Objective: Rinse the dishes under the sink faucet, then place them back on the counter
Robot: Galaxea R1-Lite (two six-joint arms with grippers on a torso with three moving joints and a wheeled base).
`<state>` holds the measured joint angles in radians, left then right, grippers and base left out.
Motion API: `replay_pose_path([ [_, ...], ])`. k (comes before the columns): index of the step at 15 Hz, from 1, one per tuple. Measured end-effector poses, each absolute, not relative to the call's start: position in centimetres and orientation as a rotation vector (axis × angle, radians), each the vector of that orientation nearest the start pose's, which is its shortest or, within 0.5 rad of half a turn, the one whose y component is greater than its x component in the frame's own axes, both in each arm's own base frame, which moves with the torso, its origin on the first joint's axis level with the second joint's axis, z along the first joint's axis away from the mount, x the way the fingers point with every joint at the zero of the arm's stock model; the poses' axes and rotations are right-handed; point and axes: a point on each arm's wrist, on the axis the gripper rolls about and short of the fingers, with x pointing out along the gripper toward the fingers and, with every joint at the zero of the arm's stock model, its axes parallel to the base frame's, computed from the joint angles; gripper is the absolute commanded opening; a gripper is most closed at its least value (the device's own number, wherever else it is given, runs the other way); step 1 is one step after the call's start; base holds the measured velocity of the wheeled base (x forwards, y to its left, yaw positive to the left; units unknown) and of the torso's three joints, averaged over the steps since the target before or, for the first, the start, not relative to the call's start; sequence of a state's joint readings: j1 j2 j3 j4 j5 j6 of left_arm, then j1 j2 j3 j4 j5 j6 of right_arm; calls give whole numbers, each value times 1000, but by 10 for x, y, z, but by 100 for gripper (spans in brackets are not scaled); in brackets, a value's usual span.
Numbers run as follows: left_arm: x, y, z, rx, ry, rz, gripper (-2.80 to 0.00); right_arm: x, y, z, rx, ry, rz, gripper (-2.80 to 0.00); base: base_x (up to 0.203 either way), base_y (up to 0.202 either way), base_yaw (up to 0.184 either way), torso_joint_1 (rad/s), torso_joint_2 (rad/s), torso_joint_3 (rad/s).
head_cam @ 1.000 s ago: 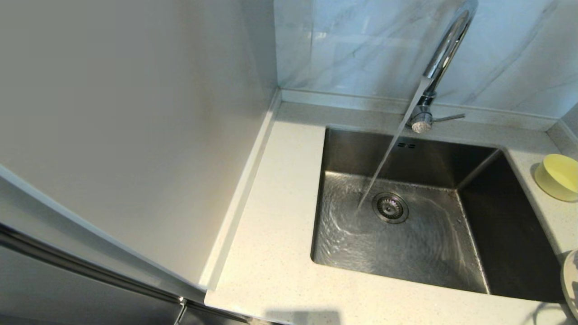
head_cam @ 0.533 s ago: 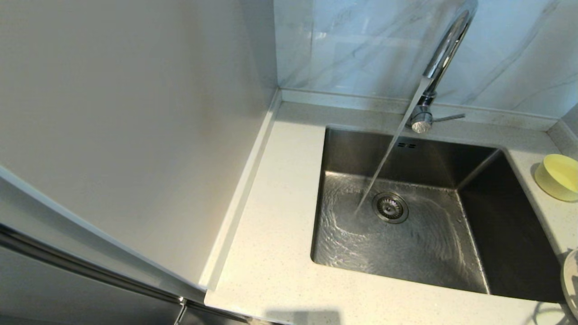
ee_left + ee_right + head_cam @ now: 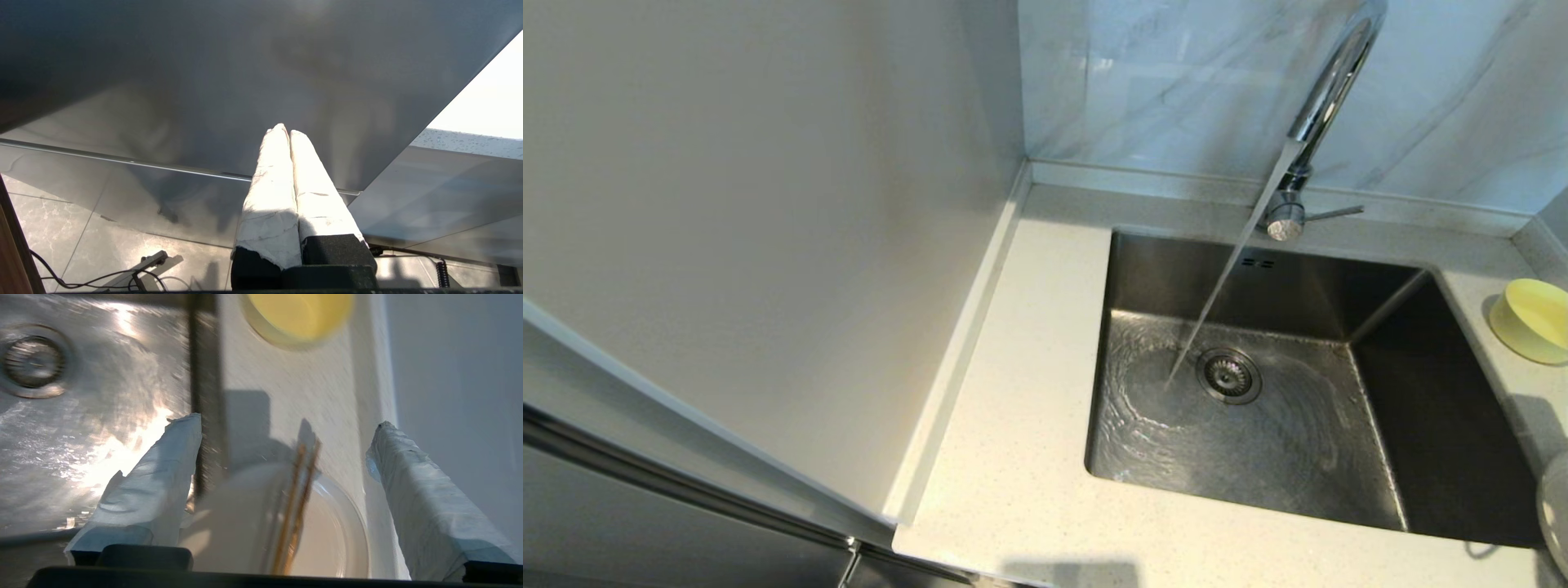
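Water runs from the chrome faucet (image 3: 1327, 90) into the steel sink (image 3: 1258, 445), landing beside the drain strainer (image 3: 1228, 375). The pale-yellow bowl (image 3: 1531, 320) stands on the counter (image 3: 1029, 408) right of the sink. The cream plate (image 3: 1553, 510) shows only at the lower right edge. In the right wrist view my right gripper (image 3: 288, 424) hangs open above the plate (image 3: 327, 539), with the brown chopsticks (image 3: 296, 498) lying across it and the bowl (image 3: 298, 314) beyond. My left gripper (image 3: 284, 132) is shut on nothing, parked low beside a grey cabinet front.
A tall pale panel (image 3: 768, 204) walls off the counter's left side. Grey-veined wall tiles (image 3: 1176, 82) rise behind the faucet. The faucet lever (image 3: 1335, 214) points right. A raised rim (image 3: 378, 375) borders the counter strip beside the plate and bowl.
A shadow has spread over the counter strip between the bowl and the plate at the right edge. Water keeps running; bowl and plate have not moved.
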<state>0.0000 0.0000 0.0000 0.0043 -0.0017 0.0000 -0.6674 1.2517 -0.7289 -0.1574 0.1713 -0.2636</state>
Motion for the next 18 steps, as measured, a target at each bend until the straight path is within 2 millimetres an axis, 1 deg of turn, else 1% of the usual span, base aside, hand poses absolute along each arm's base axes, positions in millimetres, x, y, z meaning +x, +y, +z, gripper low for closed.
replay_pose_path([
  [2,-23,0,75,0,4,-2,-280,160,-104,254,-123,391,-372,0,0,0,0,0,0,0],
  [4,-23,0,75,0,5,-2,-280,168,-98,276,-126,418,-328,0,0,0,0,0,0,0],
  [5,-23,0,75,0,4,-1,-280,176,-98,281,-119,460,-315,0,0,0,0,0,0,0],
  [7,-23,0,75,0,4,-2,-280,197,-103,284,-116,518,-309,0,0,0,0,0,0,0],
  [9,-23,0,75,0,4,-1,-280,222,-112,281,-123,556,-329,0,0,0,0,0,0,0],
  [13,-23,0,75,0,5,-2,-280,268,-134,266,-140,626,-373,0,0,0,0,0,0,0],
  [15,-23,0,75,0,5,-2,-280,284,-141,254,-138,664,-373,0,0,0,0,0,0,0],
  [18,-23,0,75,0,4,-2,-280,302,-148,239,-139,682,-377,0,0,0,0,0,0,0],
])
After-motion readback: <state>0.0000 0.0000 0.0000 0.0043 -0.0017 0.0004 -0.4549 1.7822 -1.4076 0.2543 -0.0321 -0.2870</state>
